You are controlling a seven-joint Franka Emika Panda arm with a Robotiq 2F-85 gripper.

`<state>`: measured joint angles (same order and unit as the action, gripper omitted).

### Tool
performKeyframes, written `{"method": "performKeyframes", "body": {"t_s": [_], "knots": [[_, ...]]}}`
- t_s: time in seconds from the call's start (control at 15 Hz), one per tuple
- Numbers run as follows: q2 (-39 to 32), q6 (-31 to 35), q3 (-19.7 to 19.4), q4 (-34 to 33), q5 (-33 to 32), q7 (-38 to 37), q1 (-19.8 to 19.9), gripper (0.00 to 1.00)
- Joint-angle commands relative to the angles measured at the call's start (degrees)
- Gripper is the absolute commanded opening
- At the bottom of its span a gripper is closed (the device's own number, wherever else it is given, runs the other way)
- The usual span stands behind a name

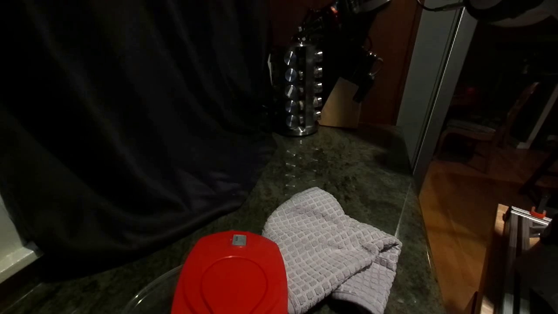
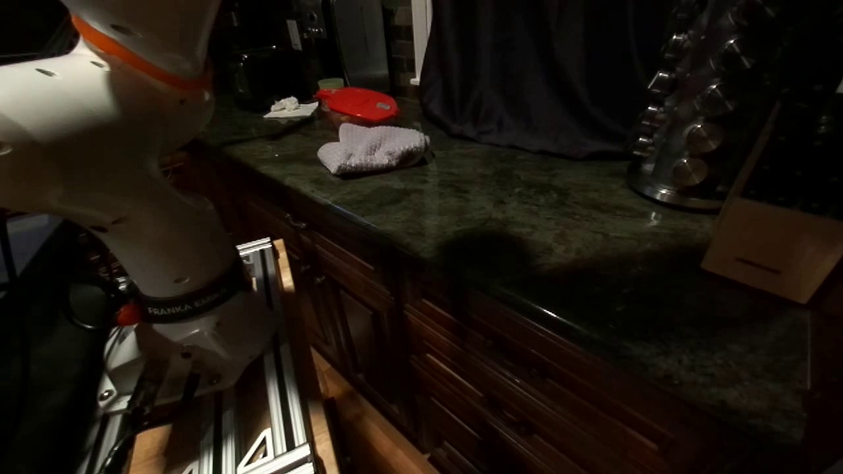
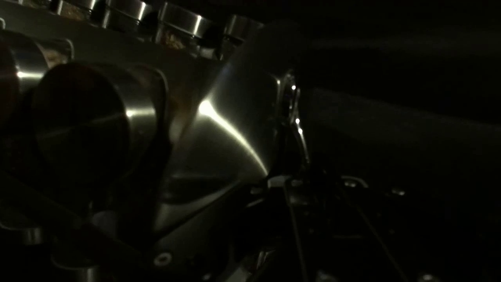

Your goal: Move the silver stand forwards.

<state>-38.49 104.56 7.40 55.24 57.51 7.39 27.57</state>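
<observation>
The silver stand [image 1: 303, 93] is upright at the counter's far end, with tiers of round chrome lids. In an exterior view the stand [image 2: 688, 148] is at the right, its top cut off by the frame. In the wrist view the stand [image 3: 231, 129] fills the left side, its shiny cap and a thin chrome loop beside the fingertips. My gripper [image 3: 311, 184] is very dark there, its fingertips close together at the end of the loop. I cannot tell whether they grip it. In an exterior view the gripper [image 1: 314, 25] is a dark shape at the stand's top.
A tan knife block [image 1: 341, 104] stands close beside the stand, also in an exterior view [image 2: 770, 247]. A black curtain [image 1: 152, 109] hangs on the other side. A grey towel [image 1: 327, 248] and a red lid [image 1: 233, 279] lie on the dark counter [image 2: 527, 191].
</observation>
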Motion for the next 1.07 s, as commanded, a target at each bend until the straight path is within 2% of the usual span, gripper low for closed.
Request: {"method": "performKeyframes", "body": {"t_s": [0.0,1.0], "knots": [[5.9,1.5,2.2,6.0,5.6,0.5,1.5,0.03],[15.5,2.7,3.1,18.3,12.1,9.0,2.5,0.03]]}}
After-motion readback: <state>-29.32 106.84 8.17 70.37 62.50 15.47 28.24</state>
